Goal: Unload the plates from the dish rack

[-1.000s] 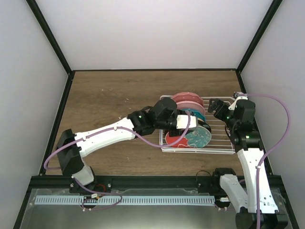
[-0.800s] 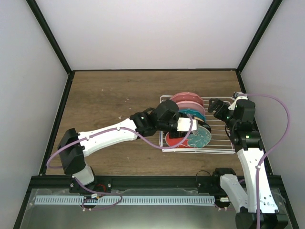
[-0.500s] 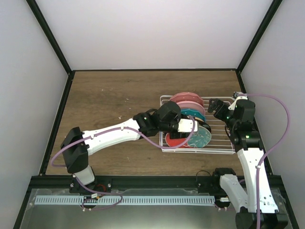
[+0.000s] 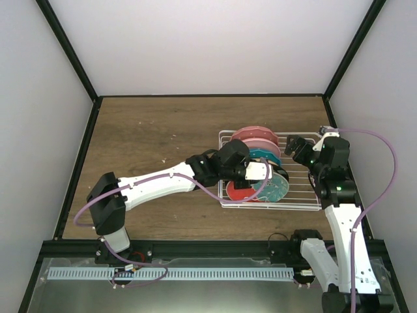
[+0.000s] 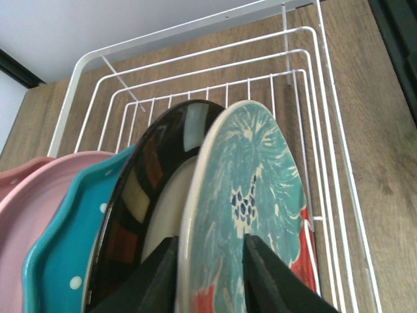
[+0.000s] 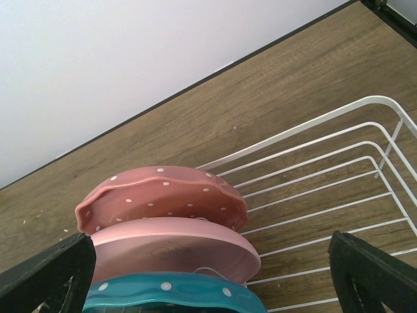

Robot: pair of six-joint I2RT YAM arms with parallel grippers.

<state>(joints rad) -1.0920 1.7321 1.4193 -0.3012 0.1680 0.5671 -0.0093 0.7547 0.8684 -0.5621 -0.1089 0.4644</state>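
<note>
The white wire dish rack stands at the right of the table with several plates upright in it. In the left wrist view the red and teal plate is nearest. Behind it come a dark-rimmed plate, a teal dotted plate and a pink plate. My left gripper straddles the red and teal plate's top rim, one finger on each face. My right gripper hangs wide open above the bare rack, to the right of the dotted pink plate and the plain pink plate, touching nothing.
Bare wire rack floor lies right of the plates. The left arm stretches across the wooden table to the rack. Black frame posts and white walls close in the table on three sides.
My left arm has come down over the rack, and its jaws have narrowed onto the front plate's rim. The right arm has stayed put.
</note>
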